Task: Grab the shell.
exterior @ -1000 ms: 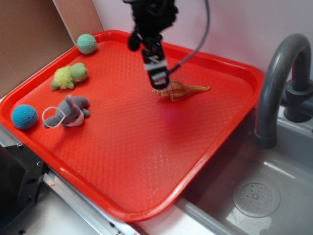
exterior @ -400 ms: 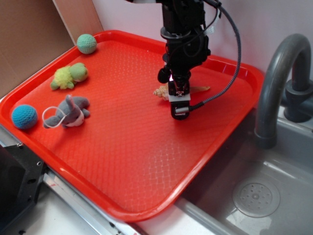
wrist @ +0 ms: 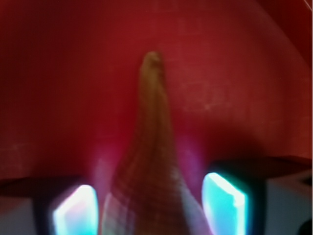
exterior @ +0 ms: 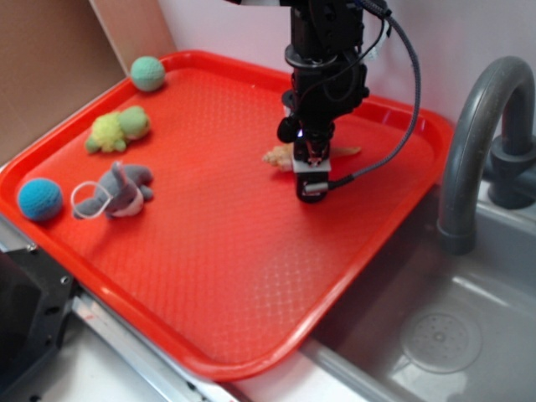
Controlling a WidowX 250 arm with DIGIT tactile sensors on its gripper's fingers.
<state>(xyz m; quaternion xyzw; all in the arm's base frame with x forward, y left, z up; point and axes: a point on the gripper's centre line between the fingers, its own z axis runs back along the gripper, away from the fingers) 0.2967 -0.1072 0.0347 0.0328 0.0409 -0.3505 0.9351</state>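
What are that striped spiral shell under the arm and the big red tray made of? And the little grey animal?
The tan-and-brown striped spiral shell looks hard and ridged, real shell or a moulded copy; I cannot tell which. The big red tray looks like rigid plastic, with a glossy rim and a stamped diamond grid. The small grey plush animal looks like soft, matte, fuzzy fabric.

Open red tray (exterior: pixel 251 276) fills lower center; soft toys (exterior: pixel 113 191) crowd left, gray faucet (exterior: pixel 469 142) seemingly blocks right.

tray (exterior: pixel 394 209) | shell (exterior: pixel 276 157) | two balls (exterior: pixel 146 73) | green plush (exterior: pixel 117 130) | grey plush (exterior: pixel 117 191)
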